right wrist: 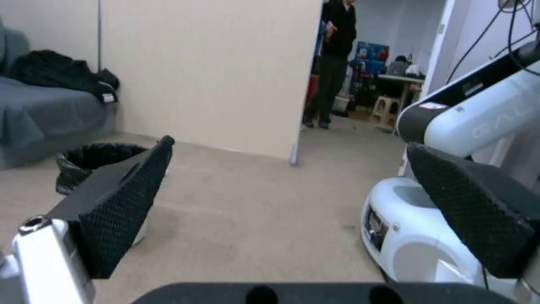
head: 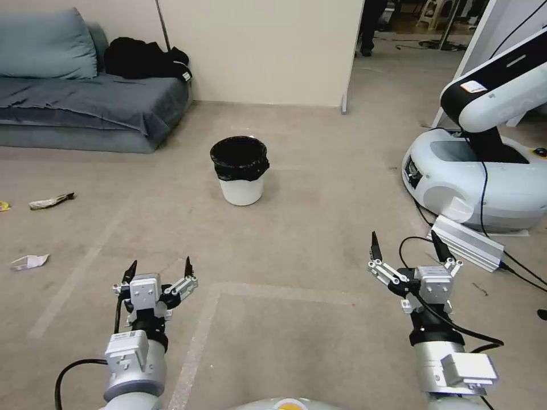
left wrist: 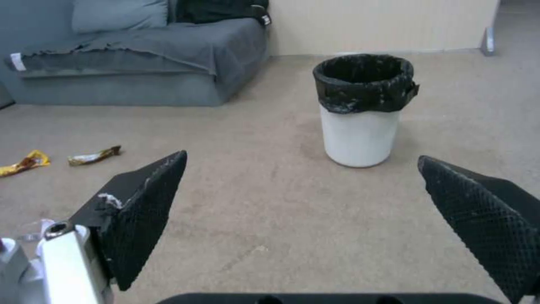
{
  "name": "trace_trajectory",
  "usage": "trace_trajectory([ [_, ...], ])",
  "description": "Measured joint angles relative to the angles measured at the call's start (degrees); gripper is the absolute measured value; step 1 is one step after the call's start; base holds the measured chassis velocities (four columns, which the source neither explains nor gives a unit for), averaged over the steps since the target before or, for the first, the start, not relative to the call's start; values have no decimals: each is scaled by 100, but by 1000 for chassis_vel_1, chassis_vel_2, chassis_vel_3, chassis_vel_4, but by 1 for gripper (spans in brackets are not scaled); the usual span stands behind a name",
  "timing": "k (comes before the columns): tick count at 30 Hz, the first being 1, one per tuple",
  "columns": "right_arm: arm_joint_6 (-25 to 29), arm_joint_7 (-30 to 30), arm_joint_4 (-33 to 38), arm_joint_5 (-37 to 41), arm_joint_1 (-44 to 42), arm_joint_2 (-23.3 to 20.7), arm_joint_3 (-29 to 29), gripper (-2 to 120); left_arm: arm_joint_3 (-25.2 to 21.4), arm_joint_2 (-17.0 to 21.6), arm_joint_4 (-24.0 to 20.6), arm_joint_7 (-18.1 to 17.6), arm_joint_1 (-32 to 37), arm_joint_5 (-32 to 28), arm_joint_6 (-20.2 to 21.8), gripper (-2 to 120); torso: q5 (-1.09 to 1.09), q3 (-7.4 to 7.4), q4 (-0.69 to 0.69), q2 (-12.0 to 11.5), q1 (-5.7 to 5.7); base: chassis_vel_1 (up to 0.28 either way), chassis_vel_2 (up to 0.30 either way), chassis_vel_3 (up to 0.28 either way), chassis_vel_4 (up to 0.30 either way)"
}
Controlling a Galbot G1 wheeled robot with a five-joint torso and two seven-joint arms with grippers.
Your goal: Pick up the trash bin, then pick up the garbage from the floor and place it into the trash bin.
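The trash bin [head: 240,169] stands upright on the carpet, ahead of and well apart from both grippers. It is white with a glossy black liner. The left gripper [head: 160,270] and right gripper [head: 407,246] hover low, fingers spread. Wrappers [head: 51,200] lie far left.

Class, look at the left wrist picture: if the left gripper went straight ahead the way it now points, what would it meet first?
Probably the trash bin: it stands ahead of the open left gripper, slightly off centre, with bare floor between. Depth is unclear.
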Motion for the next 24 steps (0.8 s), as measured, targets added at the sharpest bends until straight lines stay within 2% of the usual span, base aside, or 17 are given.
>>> trace_trajectory([
  [12, 69, -140, -106, -66, 22, -6, 52, 100, 38, -9, 111, 20, -18, 183, -78, 100, 0, 0, 0, 0, 0, -10, 11, 10, -6],
  [24, 75, -218, -173, -9, 59, -11, 58, 100, 73, -13, 115, 14, -24, 175, -102, 100, -1, 1, -1, 0, 1, -196, 193, 200, -206],
])
